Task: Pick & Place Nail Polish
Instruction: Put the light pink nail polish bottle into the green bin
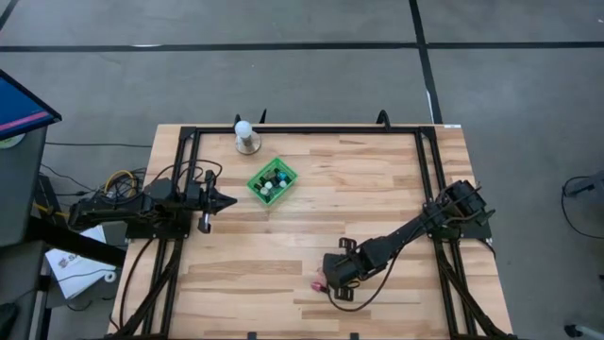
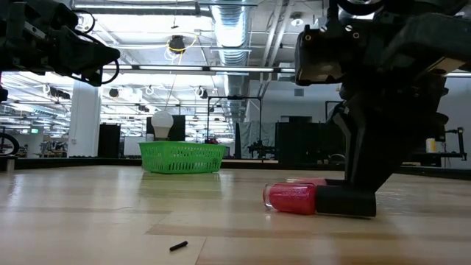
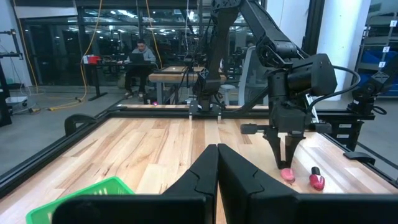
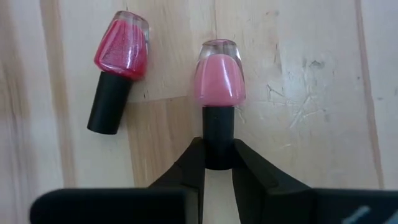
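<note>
Light wood plank table (image 1: 283,246) with black frame rails. On it sat a green mesh basket (image 1: 272,181), a white ball on a round base (image 1: 245,137), two pink nail polish bottles (image 4: 219,84) (image 4: 118,62) lying flat side by side, and a small dark bit (image 2: 178,246).

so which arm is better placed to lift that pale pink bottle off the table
The right. Its gripper already has its jaws on either side of the pale pink bottle's black cap. The left gripper waits shut near the green basket, far from both bottles.
</note>
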